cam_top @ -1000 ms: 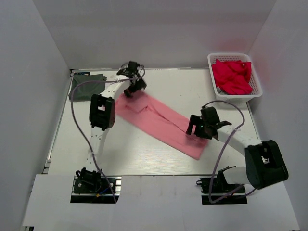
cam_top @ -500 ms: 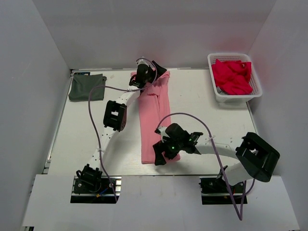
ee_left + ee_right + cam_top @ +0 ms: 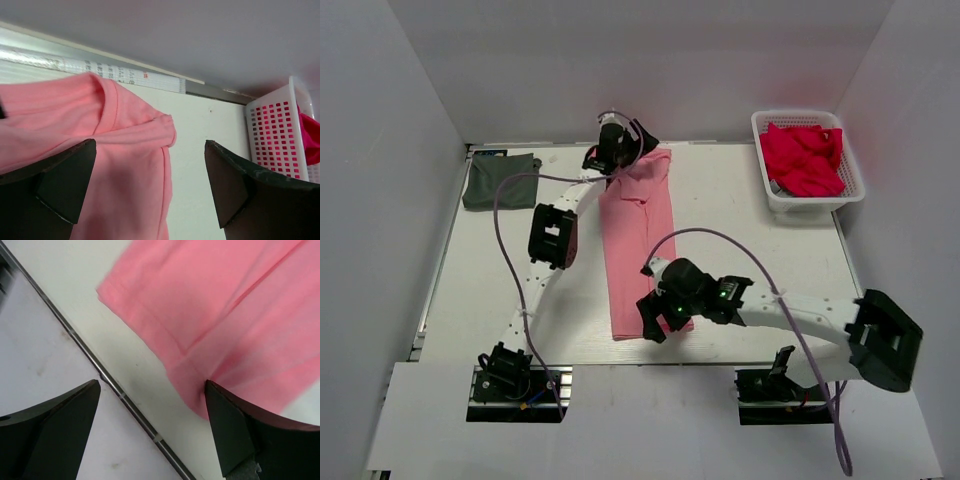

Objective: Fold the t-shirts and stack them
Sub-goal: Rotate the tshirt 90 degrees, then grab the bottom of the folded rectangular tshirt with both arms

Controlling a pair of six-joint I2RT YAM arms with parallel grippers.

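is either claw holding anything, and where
Nothing is held: the left claw and right claw are both open over the ends of the pink shirt.

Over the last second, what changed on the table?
The salmon-pink t-shirt swung from a diagonal to lie straight, far to near. The left gripper shifted slightly right at the far edge; the right gripper swept left to the near end. Both are open. The grey t-shirt and basket stayed put.

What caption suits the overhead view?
Left fingers and right fingers, open, at opposite ends of folded salmon-pink cloth t-shirt.
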